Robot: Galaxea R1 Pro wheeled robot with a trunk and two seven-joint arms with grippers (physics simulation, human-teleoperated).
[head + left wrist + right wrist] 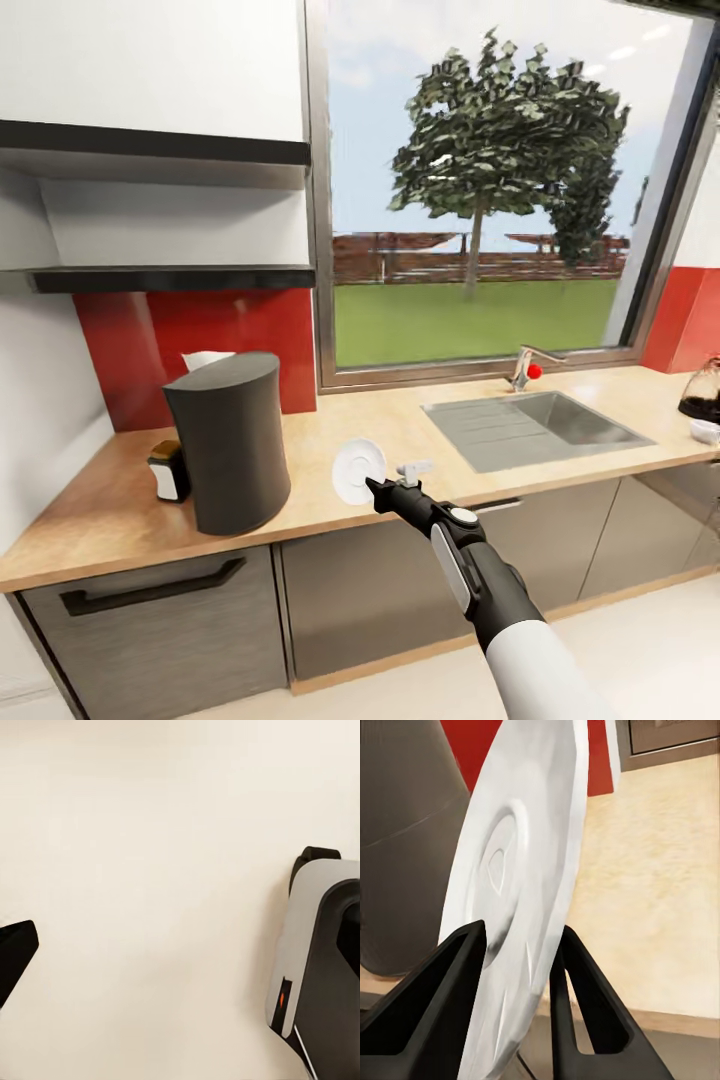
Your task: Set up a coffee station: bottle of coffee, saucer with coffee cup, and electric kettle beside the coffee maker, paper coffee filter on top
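One white saucer (358, 470) stands on edge, pinched between the right gripper's (377, 487) fingers (585, 1009) above the counter's (90, 520) front edge, just beside the dark coffee maker (232, 440). The left gripper (15, 956), over pale floor (150, 870), is open.

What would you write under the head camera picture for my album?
Right gripper holds a white saucer on edge above the wooden counter, beside the dark coffee maker.
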